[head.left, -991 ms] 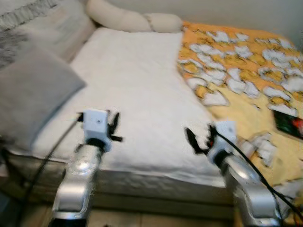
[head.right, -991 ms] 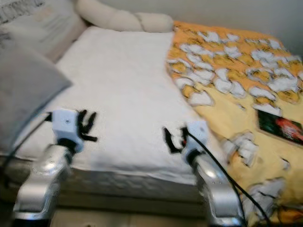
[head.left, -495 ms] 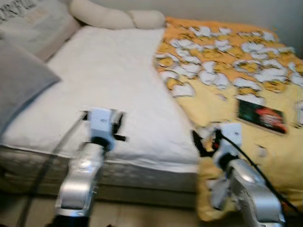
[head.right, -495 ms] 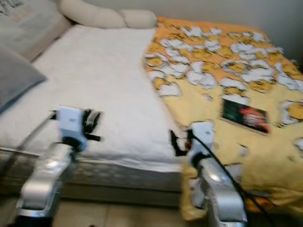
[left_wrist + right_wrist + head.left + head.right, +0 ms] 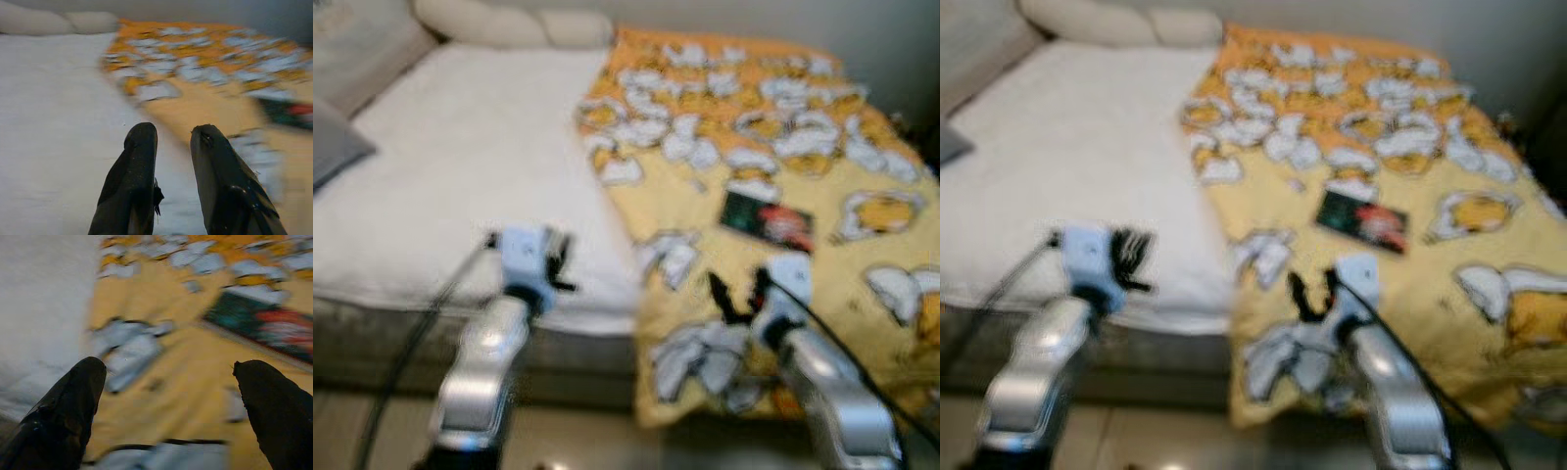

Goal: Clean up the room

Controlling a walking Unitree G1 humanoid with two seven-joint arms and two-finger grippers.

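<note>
Left gripper (image 5: 553, 264): held out over the near edge of the white mattress; in its wrist view the 2 black fingers (image 5: 134, 181) stand a little apart, with a narrow gap between them and nothing in it.
Right gripper (image 5: 736, 294): held out over the near part of the yellow blanket; in its wrist view the 2 fingers (image 5: 63, 416) are spread wide and hold nothing.
White mattress (image 5: 460, 166): bare white surface on the robot's left half of the bed, its near edge just under the left gripper.
Yellow blanket (image 5: 744, 186): yellow-orange, printed with white and grey shapes, covering the right half of the bed and hanging over the near edge toward the floor.
Book (image 5: 767, 219): a dark flat thing with a red patch, perhaps a book; it lies on the blanket beyond the right gripper, apart from it. The blur hides its cover.
Grey pillow (image 5: 328, 147): at the far left edge, on the mattress.
Cream bolster (image 5: 509, 22): lies along the head of the bed, at the far end by the wall.
Sharpness: both eye views are blurred.
</note>
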